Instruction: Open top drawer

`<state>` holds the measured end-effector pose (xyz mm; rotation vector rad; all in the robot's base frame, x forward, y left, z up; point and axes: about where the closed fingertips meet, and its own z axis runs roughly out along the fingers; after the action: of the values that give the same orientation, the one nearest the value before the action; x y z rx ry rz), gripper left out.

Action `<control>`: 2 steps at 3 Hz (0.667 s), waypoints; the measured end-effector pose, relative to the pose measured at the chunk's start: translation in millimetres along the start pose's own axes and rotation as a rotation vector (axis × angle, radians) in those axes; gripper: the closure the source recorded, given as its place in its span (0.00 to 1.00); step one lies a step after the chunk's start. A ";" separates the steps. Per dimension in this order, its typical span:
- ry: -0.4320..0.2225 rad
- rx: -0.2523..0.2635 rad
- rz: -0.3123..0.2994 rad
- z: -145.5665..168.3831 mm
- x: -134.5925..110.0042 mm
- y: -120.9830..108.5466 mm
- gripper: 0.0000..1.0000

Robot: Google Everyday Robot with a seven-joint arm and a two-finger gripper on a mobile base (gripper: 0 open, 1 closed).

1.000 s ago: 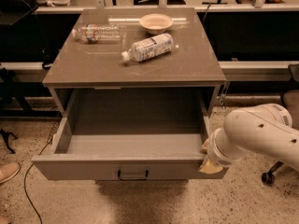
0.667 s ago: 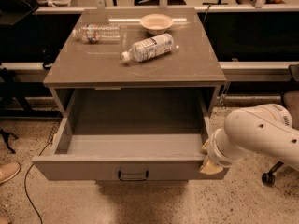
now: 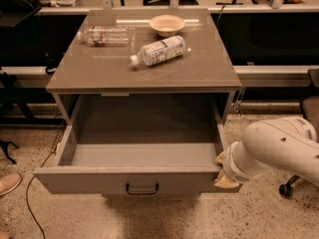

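The top drawer (image 3: 99, 180) of the grey-taupe cabinet stands pulled far out toward me. Its deep box is empty inside. A small black bar handle (image 3: 142, 188) sits at the centre of its front. My white arm (image 3: 276, 151) comes in from the right. My gripper (image 3: 222, 176) is at the drawer's front right corner, against its edge. The fingers show below the wrist.
On the cabinet top (image 3: 199, 63) lie a white-labelled plastic bottle (image 3: 158, 50), a clear bottle (image 3: 102, 35) and a small bowl (image 3: 167, 23). A chair caster (image 3: 285, 189) stands at the right. A shoe (image 3: 7, 183) and a cable (image 3: 30, 203) lie on the speckled floor at the left.
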<state>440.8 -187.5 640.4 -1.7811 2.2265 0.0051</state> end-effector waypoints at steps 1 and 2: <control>0.001 0.001 -0.001 -0.7 -0.3 0.2 0.61; 0.002 0.002 -0.003 -1.3 -0.6 0.5 0.37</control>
<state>440.2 -187.1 641.7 -1.7840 2.2243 0.0008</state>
